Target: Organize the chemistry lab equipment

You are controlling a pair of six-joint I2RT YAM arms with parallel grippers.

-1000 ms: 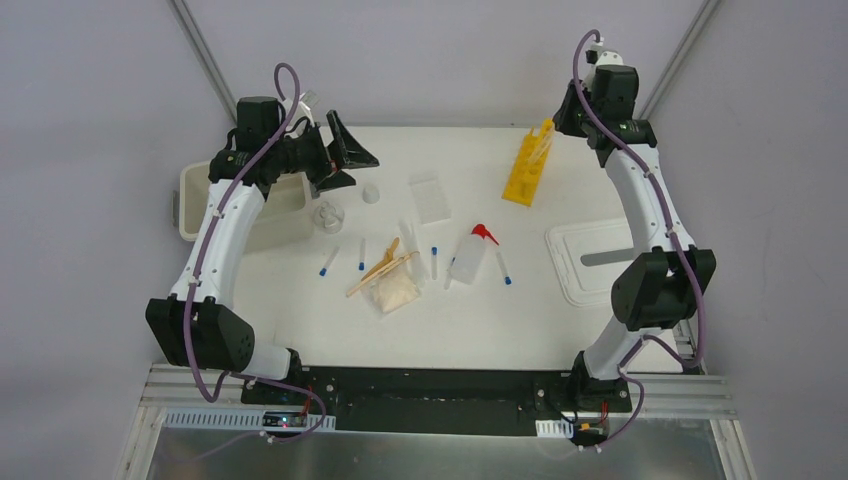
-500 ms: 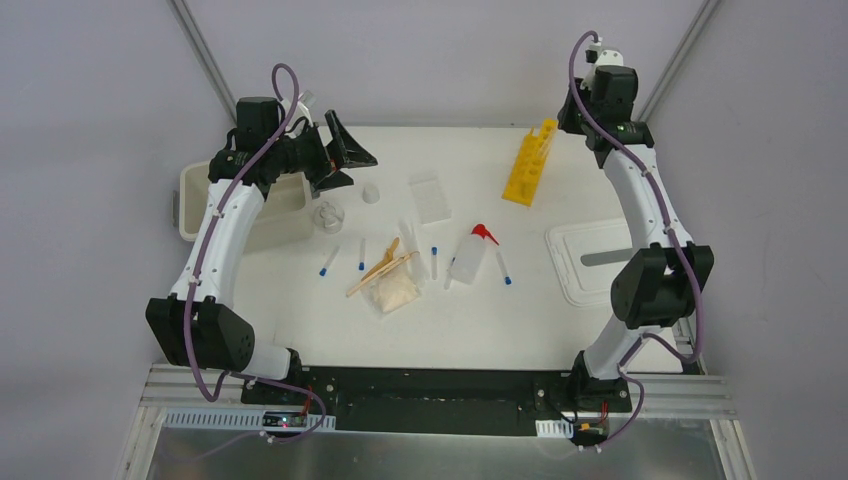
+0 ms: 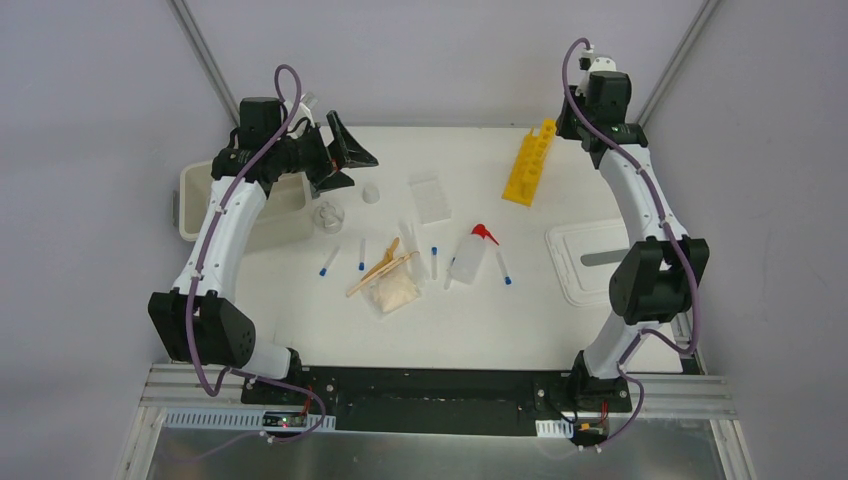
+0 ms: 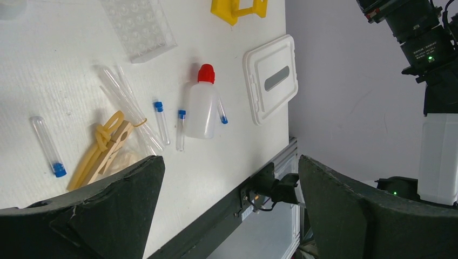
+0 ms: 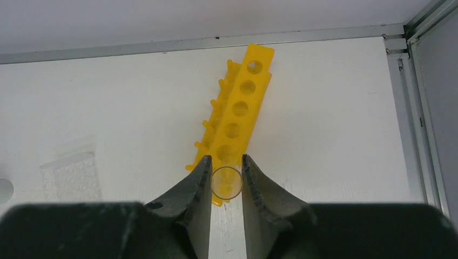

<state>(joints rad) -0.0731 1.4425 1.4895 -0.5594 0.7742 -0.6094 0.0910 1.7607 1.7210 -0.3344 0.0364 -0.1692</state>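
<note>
On the white table [image 3: 480, 320], the left gripper [image 4: 231, 161] hangs spread wide and empty beside the cream bin [image 3: 195, 190], with blue-capped tubes [image 3: 327, 263], wooden sticks [image 3: 378, 267] and squeeze bottle [image 3: 467, 257] lying mid-table, while only the right wrist view shows the right gripper [image 5: 226, 167] pinching a clear tube [image 5: 226, 182] over the yellow rack [image 5: 243, 102].

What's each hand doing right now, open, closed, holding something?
Left hand: open, holding nothing.
Right hand: closed on a small clear round tube above the yellow holed plastic rack.
</note>
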